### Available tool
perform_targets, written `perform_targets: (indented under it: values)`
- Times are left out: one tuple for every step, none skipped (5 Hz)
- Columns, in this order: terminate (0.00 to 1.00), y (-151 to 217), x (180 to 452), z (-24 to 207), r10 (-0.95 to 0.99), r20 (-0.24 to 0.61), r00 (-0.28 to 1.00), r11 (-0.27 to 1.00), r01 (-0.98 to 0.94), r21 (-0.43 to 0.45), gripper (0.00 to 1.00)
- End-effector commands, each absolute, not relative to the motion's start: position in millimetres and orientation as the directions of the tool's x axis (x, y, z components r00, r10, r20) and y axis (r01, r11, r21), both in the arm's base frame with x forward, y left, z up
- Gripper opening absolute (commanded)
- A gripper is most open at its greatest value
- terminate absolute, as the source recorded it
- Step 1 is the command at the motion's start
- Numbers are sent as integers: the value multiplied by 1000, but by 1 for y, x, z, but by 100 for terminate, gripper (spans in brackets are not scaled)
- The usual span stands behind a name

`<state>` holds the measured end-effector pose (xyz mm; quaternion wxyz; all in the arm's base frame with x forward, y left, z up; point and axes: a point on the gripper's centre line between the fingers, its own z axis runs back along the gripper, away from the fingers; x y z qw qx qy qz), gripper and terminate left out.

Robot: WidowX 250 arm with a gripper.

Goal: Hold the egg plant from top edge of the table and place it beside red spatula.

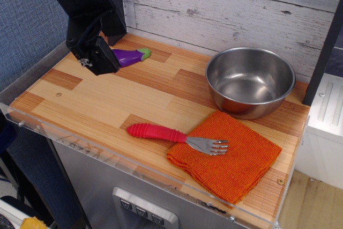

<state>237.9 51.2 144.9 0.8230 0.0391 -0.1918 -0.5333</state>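
Egg plant (130, 56) near table (96, 103) back edge

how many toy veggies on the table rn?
1. The egg plant lies at the table's far edge, its left end hidden behind the gripper. Nothing else there is food; the arm could hide more behind it.

whitewashed plank wall (230, 9), blue side wall (27, 20)

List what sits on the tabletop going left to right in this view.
gripper → egg plant → red spatula → steel bowl. The orange cloth is left out, since it spans the spatula's tines and the bowl's width.
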Motion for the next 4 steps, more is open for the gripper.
perform_targets:
  values:
    - [0,51,238,145,-893,274,358,428,863,269,100]
    - [0,77,271,148,-805,297,514,583,778,234,100]
    - [0,100,295,146,-743,304,596,664,714,223,100]
    - [0,114,310,139,-708,300,639,703,677,216,100]
